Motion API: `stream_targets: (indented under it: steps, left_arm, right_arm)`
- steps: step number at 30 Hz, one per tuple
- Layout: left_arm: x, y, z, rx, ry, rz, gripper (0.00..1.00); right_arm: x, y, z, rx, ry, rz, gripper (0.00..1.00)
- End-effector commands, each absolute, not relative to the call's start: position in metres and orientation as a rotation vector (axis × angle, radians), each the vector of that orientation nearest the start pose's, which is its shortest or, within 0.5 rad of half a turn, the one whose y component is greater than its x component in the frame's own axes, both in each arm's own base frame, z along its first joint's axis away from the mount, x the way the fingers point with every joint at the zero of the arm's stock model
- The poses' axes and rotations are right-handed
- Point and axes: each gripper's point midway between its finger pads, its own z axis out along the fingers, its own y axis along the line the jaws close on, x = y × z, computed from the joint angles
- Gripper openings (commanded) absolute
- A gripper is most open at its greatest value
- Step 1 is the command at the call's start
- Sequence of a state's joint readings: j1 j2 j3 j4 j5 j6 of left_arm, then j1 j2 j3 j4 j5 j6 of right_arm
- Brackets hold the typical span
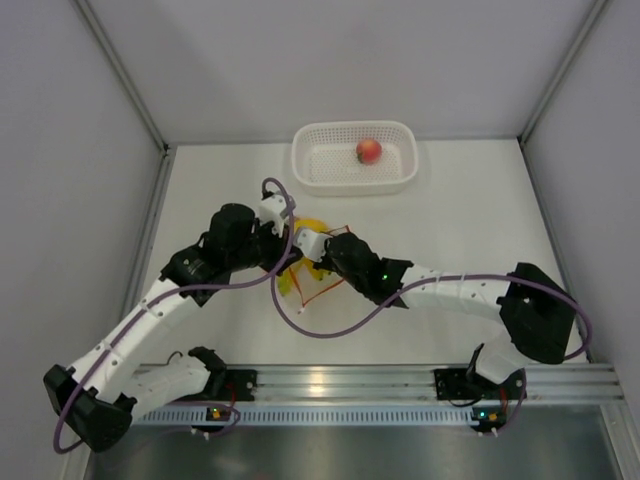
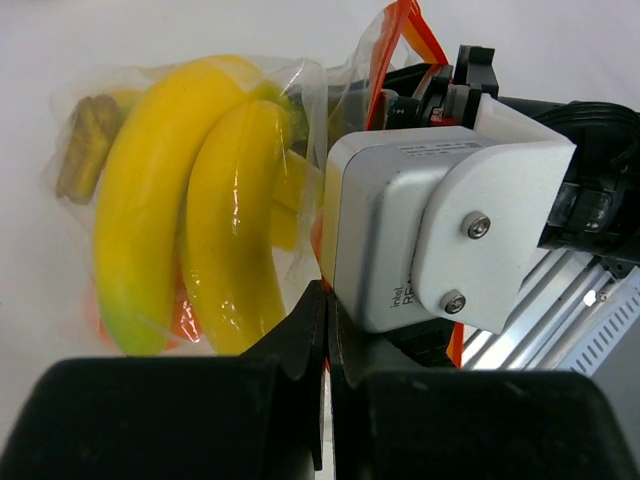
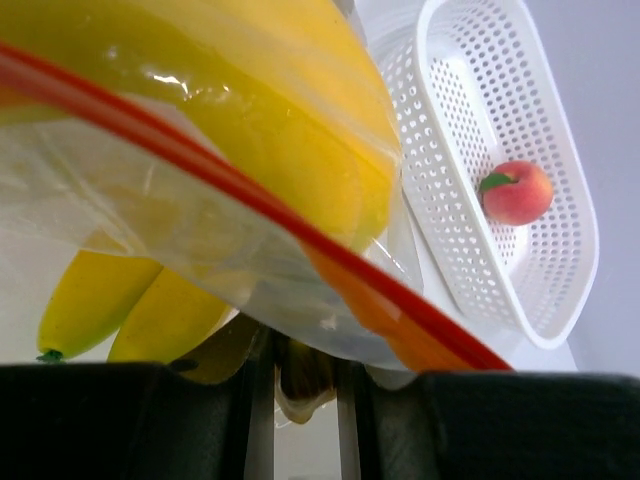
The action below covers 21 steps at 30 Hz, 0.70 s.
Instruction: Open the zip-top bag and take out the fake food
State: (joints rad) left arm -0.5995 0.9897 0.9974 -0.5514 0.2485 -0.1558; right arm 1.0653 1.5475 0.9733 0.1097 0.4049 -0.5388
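The zip-top bag (image 1: 312,284), clear with an orange-red zip strip (image 3: 250,195), is held up over mid-table between both arms, its mouth spread open. Yellow banana bunches (image 2: 165,220) are inside it; they also show in the right wrist view (image 3: 260,110). Something orange (image 2: 185,318) shows under the bananas in the left wrist view. My left gripper (image 2: 328,300) is shut on the bag's edge. My right gripper (image 3: 305,355) is shut on a fold of the bag with a brown banana stem end in it. The pink peach (image 1: 369,151) lies in the white basket (image 1: 354,186), outside the bag.
The white perforated basket (image 3: 450,170) stands at the back centre, just beyond the bag. The right wrist camera housing (image 2: 440,230) sits close against my left gripper. A purple cable (image 1: 330,330) loops over the table in front of the bag. Grey walls close in both sides.
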Motion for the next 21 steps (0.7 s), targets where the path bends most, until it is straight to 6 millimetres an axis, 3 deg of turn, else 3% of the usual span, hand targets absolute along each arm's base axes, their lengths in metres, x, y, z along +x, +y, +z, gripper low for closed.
stream_targets:
  steps: [1, 4, 8, 12, 15, 21]
  left_arm:
    - [0.232, -0.240, 0.273, 0.577, 1.931, -0.794, 0.00]
    - [0.245, -0.224, 0.286, 0.464, 1.903, -0.705, 0.00]
    - [0.270, -0.182, 0.308, 0.204, 1.848, -0.495, 0.00]
    - [0.270, -0.162, 0.332, 0.096, 1.768, -0.452, 0.00]
    - [0.265, -0.171, 0.336, 0.132, 1.743, -0.522, 0.00]
    - [0.254, -0.209, 0.302, 0.311, 1.843, -0.652, 0.00]
  right_arm:
    - [0.265, 0.378, 0.191, -1.361, 1.255, -0.030, 0.00]
    - [0.266, 0.369, 0.169, -1.387, 1.334, -0.066, 0.00]
    - [0.255, 0.363, 0.148, -1.391, 1.364, -0.069, 0.00]
    - [0.255, 0.357, 0.126, -1.350, 1.490, -0.111, 0.00]
    - [0.250, 0.371, 0.135, -1.327, 1.454, -0.030, 0.00]
    - [0.234, 0.397, 0.173, -1.326, 1.285, 0.080, 0.00]
